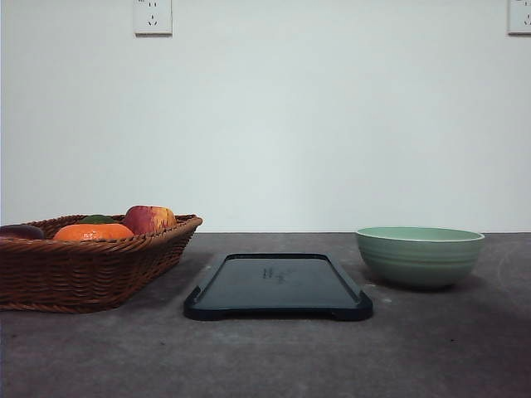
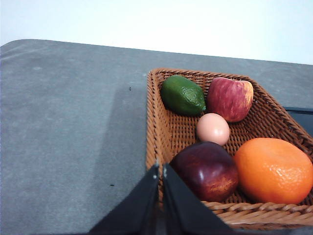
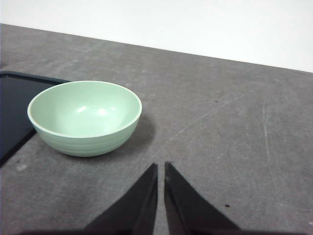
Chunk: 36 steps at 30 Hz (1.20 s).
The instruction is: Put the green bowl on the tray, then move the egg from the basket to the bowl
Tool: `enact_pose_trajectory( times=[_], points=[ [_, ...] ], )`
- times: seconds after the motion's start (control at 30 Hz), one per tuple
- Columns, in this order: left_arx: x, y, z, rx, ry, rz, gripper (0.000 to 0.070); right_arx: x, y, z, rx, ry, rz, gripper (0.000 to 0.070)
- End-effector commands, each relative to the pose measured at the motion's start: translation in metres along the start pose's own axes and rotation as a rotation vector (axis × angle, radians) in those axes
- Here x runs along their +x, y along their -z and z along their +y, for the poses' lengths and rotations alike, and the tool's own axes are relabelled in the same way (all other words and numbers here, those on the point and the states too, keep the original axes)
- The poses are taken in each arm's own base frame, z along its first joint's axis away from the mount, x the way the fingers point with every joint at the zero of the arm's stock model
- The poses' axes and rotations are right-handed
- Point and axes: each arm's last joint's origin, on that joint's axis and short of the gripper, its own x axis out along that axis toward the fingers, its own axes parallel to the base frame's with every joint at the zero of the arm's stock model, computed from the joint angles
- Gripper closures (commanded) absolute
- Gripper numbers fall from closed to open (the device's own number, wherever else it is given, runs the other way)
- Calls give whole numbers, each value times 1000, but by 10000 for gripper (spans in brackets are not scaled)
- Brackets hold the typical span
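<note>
The green bowl (image 1: 420, 255) stands empty on the grey table, right of the black tray (image 1: 278, 286); the right wrist view shows the bowl (image 3: 84, 117) beside the tray's edge (image 3: 12, 110). The wicker basket (image 1: 79, 261) sits at the left. Inside the basket (image 2: 164, 127) lies the light brown egg (image 2: 213, 129), between a red-yellow apple and a dark red fruit. My left gripper (image 2: 160, 170) is shut, hovering over the basket's near rim. My right gripper (image 3: 161, 168) is shut, apart from the bowl on bare table.
The basket also holds a green avocado (image 2: 183, 94), an apple (image 2: 230, 98), a dark red fruit (image 2: 205, 170) and an orange (image 2: 273, 170). A white wall with sockets (image 1: 153, 16) stands behind the table. Bare grey table (image 1: 265, 356) lies in front of the tray.
</note>
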Motion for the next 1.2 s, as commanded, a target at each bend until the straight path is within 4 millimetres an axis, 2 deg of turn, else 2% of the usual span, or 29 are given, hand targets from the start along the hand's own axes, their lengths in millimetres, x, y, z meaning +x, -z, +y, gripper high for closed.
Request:
enact_pose_trajectory(
  times=[0.0, 0.13, 0.53, 0.63, 0.8, 0.9, 1.17],
  points=[
    [2, 6, 1, -32, -2, 19, 700, 0, 1, 0, 9, -4, 0, 683],
    [2, 6, 1, -189, -2, 19, 700, 0, 1, 1, 99, -14, 1, 683],
    [1, 1, 0, -692, 14, -22, 700, 0, -1, 0, 522, -10, -16, 690],
    [1, -7, -1, -681, 46, -94, 700, 0, -7, 0, 546, -27, -79, 690],
    [-2, -21, -2, -482, 86, -234, 700, -2, -22, -1, 516, -54, -230, 691],
    [-4, -29, -3, -426, 102, -304, 700, -4, -28, -2, 481, -61, -295, 691],
    [-14, -53, -6, -329, 108, -384, 700, -15, -58, -3, 355, -47, -378, 693]
  ],
)
